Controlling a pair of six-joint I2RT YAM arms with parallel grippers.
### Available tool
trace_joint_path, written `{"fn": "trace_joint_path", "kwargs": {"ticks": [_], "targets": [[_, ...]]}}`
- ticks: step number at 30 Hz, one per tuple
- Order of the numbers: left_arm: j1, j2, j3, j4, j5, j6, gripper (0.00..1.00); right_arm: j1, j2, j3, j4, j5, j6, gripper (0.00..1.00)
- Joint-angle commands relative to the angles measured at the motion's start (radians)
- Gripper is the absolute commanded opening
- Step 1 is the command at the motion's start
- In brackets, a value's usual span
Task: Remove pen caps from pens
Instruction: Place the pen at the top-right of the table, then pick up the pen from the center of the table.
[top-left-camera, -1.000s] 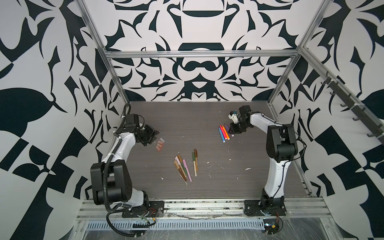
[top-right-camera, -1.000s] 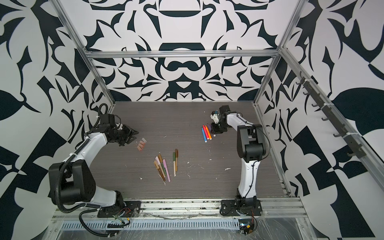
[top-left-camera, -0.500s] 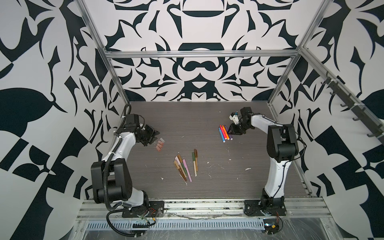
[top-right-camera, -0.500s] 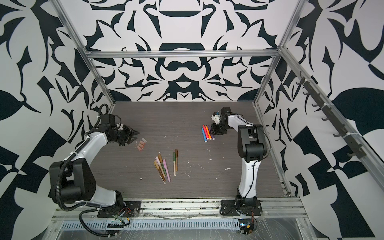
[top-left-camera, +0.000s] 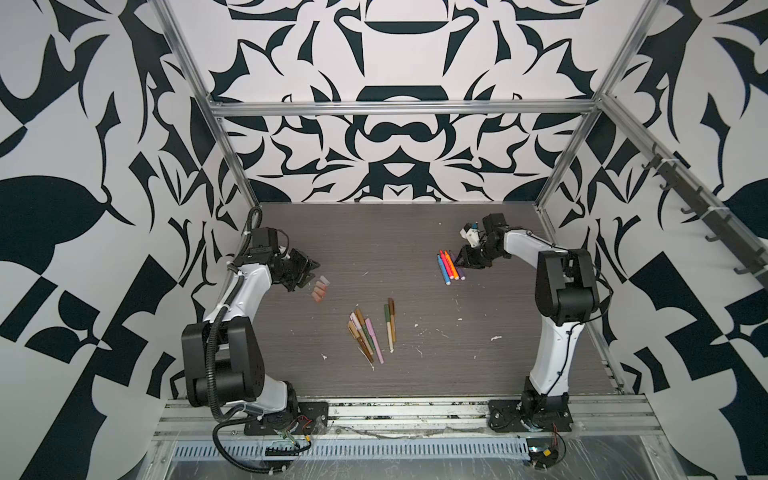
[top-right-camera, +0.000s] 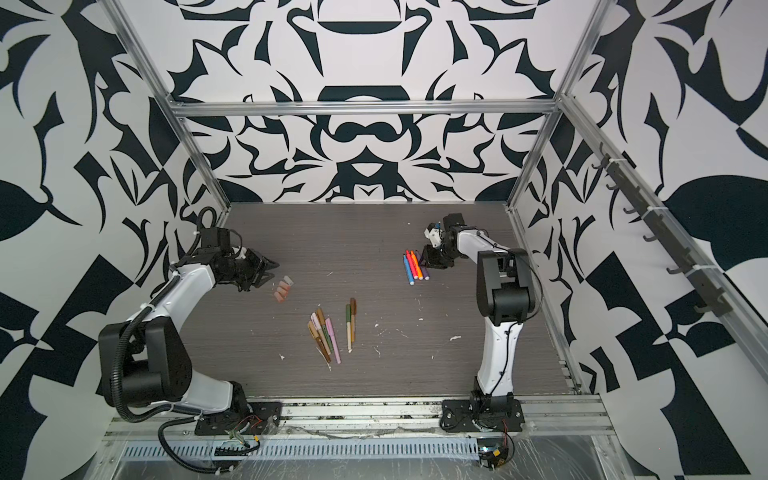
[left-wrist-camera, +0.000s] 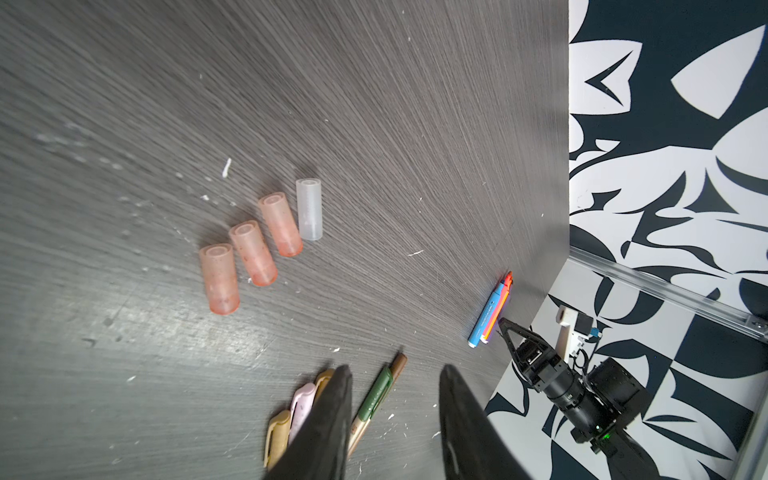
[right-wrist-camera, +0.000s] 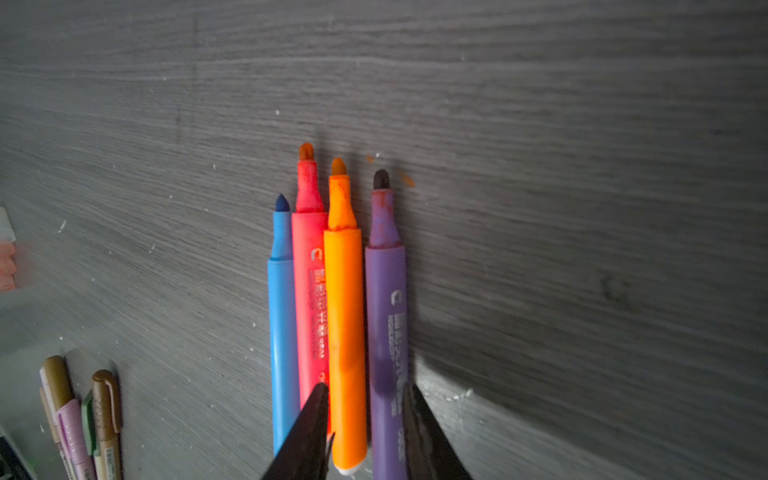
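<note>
Several uncapped pens, blue (right-wrist-camera: 282, 311), red-pink (right-wrist-camera: 309, 291), orange (right-wrist-camera: 345, 311) and purple (right-wrist-camera: 386, 311), lie side by side on the table at the far right (top-left-camera: 449, 266). My right gripper (right-wrist-camera: 365, 390) is open just over their rear ends, its jaws either side of the orange and purple barrels. Several loose pen caps (left-wrist-camera: 252, 253), three salmon and one clear (left-wrist-camera: 309, 210), lie in a row at the left (top-left-camera: 320, 286). My left gripper (left-wrist-camera: 392, 372) hangs open and empty beside them (top-left-camera: 309, 270). Capped pens (top-left-camera: 365, 332) lie in the middle.
The middle cluster holds tan, pink, brown and olive capped pens (top-right-camera: 326, 332), with a separate pair (top-right-camera: 351, 322) beside it. White flecks (top-left-camera: 494, 337) dot the dark wood-grain table (top-left-camera: 415, 374). Patterned walls and metal frame posts (top-left-camera: 557, 174) close in the sides.
My right gripper's jaws have spread apart over the coloured pens, and the arm has shifted very little. The left arm and the caps have not moved.
</note>
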Motion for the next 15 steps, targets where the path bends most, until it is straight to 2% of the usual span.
{"fn": "trace_joint_path", "kwargs": {"ticks": [1, 4, 7, 9, 11, 15], "targets": [[0.004, -0.007, 0.02, -0.017, 0.015, 0.0, 0.38, -0.004, -0.128, -0.015, 0.062, -0.003, 0.042, 0.33], [0.004, -0.011, 0.019, -0.012, 0.015, 0.0, 0.38, 0.026, -0.209, -0.049, 0.082, 0.023, 0.065, 0.33], [0.002, -0.007, 0.021, -0.011, 0.023, -0.004, 0.38, 0.114, -0.291, -0.079, 0.039, 0.079, 0.049, 0.33], [-0.003, -0.006, 0.023, -0.01, 0.025, -0.006, 0.37, 0.201, -0.35, -0.116, 0.012, 0.107, 0.051, 0.32], [-0.014, -0.006, 0.027, -0.008, 0.021, -0.006, 0.37, 0.331, -0.42, -0.185, 0.008, 0.152, 0.081, 0.32], [-0.049, 0.006, 0.037, -0.008, 0.013, -0.012, 0.37, 0.588, -0.527, -0.33, 0.065, 0.26, 0.253, 0.32]]}}
